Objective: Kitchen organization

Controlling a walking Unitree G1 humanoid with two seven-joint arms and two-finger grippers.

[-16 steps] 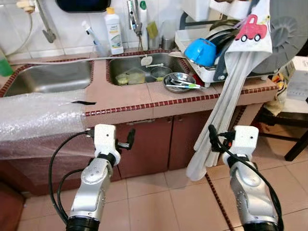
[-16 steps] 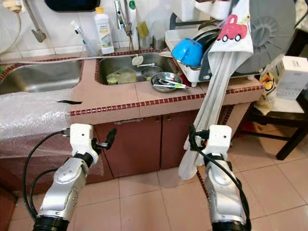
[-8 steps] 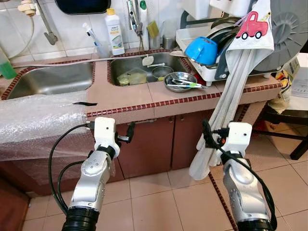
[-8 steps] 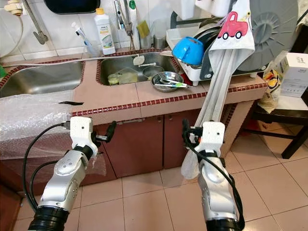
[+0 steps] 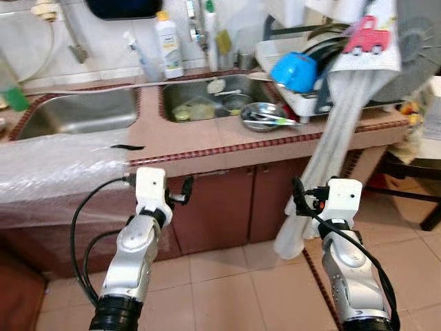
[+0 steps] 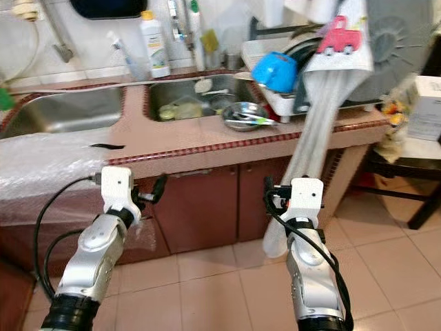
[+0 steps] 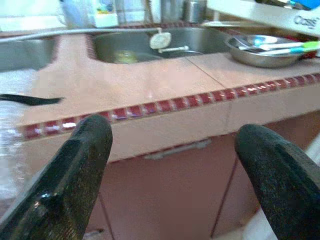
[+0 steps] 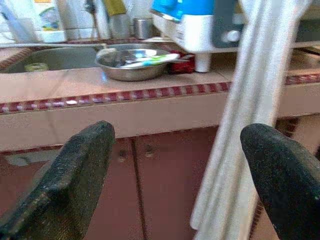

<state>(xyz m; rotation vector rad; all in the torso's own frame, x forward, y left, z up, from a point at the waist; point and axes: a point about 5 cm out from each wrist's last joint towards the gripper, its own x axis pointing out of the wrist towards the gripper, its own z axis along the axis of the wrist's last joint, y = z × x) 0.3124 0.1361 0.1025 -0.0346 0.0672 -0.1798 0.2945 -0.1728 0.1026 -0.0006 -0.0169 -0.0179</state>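
No lettering can be read with certainty. The white bottle (image 5: 168, 45) behind the sinks carries a green and white label, too blurred to make out. The hanging cloth (image 6: 335, 48) bears a red car picture with no legible words. In the left wrist view, dark letters stand on the white dish rack (image 7: 280, 15) at its edge, possibly starting "Cos", cut off by the frame. The bottle's label in the right wrist view is likewise unreadable.
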